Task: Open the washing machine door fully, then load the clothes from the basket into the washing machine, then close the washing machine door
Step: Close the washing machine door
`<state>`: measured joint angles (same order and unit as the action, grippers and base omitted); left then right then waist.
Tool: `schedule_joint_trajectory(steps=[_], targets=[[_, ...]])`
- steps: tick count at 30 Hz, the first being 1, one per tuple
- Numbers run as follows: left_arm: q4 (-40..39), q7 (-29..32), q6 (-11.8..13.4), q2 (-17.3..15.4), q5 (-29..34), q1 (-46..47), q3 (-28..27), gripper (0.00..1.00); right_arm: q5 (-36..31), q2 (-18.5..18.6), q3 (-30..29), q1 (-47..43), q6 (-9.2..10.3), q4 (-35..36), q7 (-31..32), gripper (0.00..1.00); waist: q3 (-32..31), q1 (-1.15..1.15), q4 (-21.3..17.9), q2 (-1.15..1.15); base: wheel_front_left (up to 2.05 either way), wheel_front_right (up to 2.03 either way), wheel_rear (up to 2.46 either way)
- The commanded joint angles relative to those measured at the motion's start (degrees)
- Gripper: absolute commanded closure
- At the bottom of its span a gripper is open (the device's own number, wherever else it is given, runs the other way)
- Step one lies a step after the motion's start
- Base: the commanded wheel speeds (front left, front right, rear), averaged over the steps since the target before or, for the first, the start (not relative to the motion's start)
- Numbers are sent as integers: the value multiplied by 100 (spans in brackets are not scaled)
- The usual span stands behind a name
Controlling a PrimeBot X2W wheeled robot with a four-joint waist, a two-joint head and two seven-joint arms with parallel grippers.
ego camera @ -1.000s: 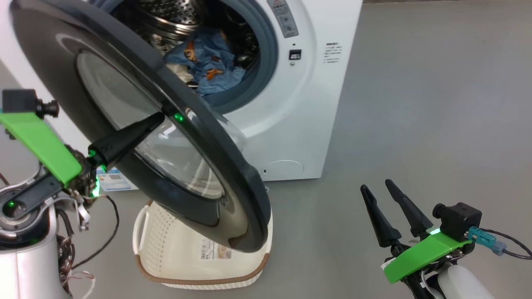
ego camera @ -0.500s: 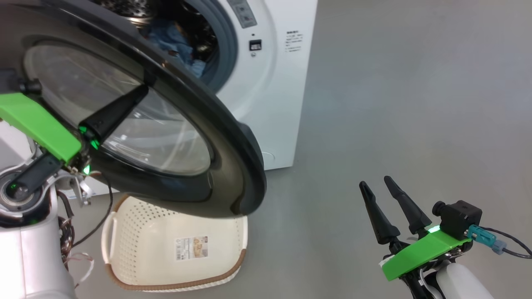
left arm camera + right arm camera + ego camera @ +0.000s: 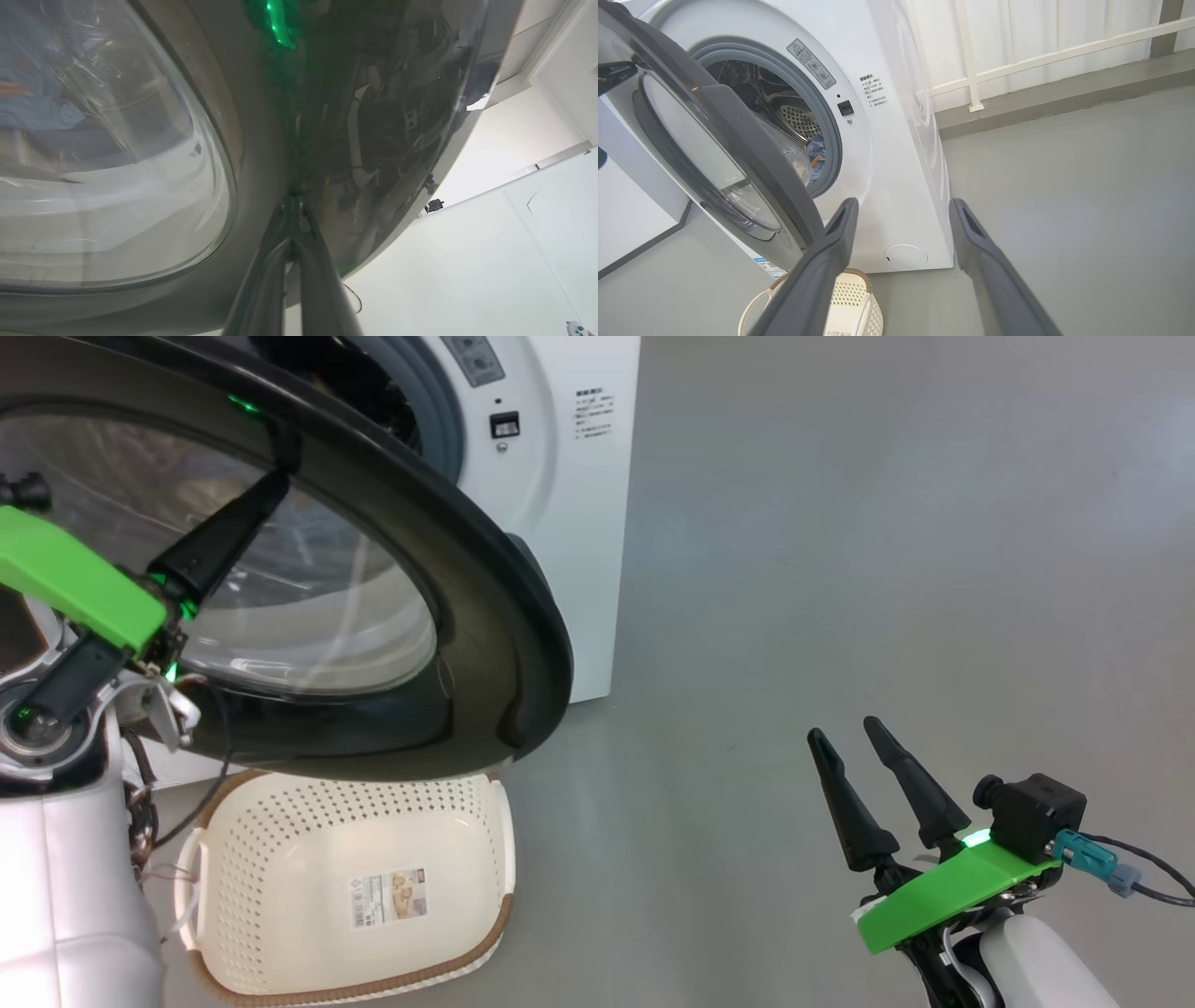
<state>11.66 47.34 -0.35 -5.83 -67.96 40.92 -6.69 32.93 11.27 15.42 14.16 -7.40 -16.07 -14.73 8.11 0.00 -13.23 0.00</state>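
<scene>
Right then: my L fingers [image 3: 266, 497] were pressed together w/ nothing btwn them. Their tips touched the glossy black rim of the washing machine door [image 3: 485, 579], just beside the edge of its glass bowl. From the L wrist cam, the paired tips [image 3: 295, 219] met their own reflection on that rim [image 3: 280, 116], so contact was plain.

The door stood partly open, swung out from the front of the washing machine [image 3: 579, 523] and tilted across the upper L of the head view. Its lower edge hung over the basket [image 3: 280, 877]. The basket sat upright on the grey floor [image 3: 840, 569] in front of the machine, partly under the door, w/ a label [image 3: 387, 899] on its inner bottom.

The clothes [image 3: 816, 156] lay inside the drum [image 3: 796, 119], low down behind the grey gasket [image 3: 833, 140]. They showed as blue fabric w/ an orange patch. Through the door glass they were a blurred blue shape [image 3: 37, 102].

My R fingers [image 3: 826, 756] were spread apart and gripped nothing. They hung over bare floor at the lower R, well apart from machine and door. From the R wrist cam they [image 3: 840, 228] pointed toward the machine's lower front [image 3: 887, 186], w/ the basket's corner [image 3: 852, 298] by the L one.
</scene>
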Motion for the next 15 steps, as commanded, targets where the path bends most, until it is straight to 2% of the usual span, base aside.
schedule_joint_trajectory(steps=[1, 15], targets=[[-70, -75, -87, -267, 93, 293, -155, 100, 5, 9, 68, 120, -9, 147, -27, 0, 26, 0, -50, 0, 0, 0, 0], [813, -763, -356, -559, 375, 768, -395, 100, 3, -69, 82, 148, -9, 160, -27, 0, 166, 0, -501, 0, 0, 0, 0]])
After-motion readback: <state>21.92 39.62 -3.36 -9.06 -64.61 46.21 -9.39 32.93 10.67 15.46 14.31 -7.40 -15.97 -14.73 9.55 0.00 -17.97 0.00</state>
